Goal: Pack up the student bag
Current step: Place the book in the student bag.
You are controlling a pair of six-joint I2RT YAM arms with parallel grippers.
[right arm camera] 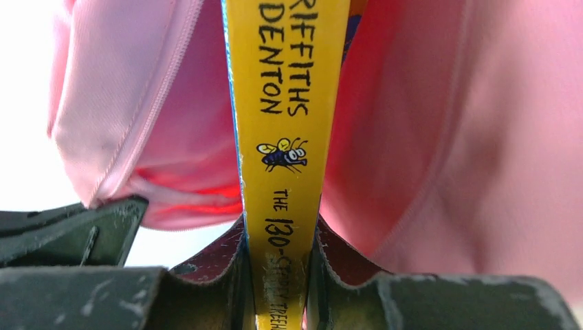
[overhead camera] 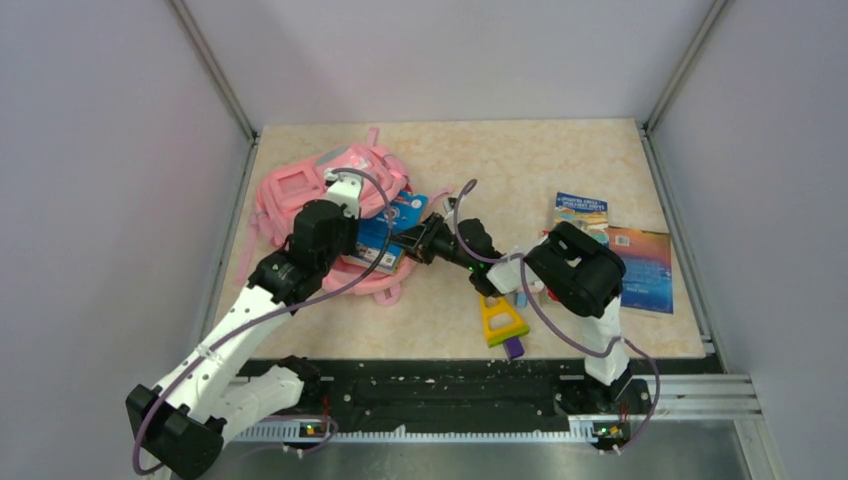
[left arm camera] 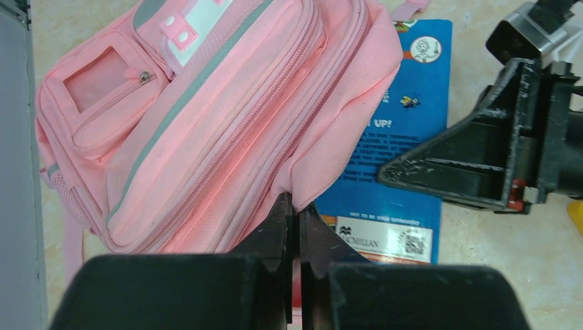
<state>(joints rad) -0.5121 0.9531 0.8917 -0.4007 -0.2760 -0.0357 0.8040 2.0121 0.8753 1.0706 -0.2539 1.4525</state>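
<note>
Now you are pinching the mouth edge of the student bag (left arm camera: pixel 206 124) with the left gripper (left arm camera: pixel 294 213), jaws clenched on pink fabric. The bag is lying flat, front pockets up, ahead of that claw and to its left. Its long axis is slanting from the claw's near left to far ahead, and its mouth is facing the right gripper (right arm camera: pixel 278 240). That claw is grasping a book (left arm camera: pixel 405 130) by the yellow spine, with the book's far end lying under the flap.

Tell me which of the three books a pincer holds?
The yellow-spined blue book at the bag, clamped in the right pincer; the other blue book and the orange-blue book lie free.
</note>
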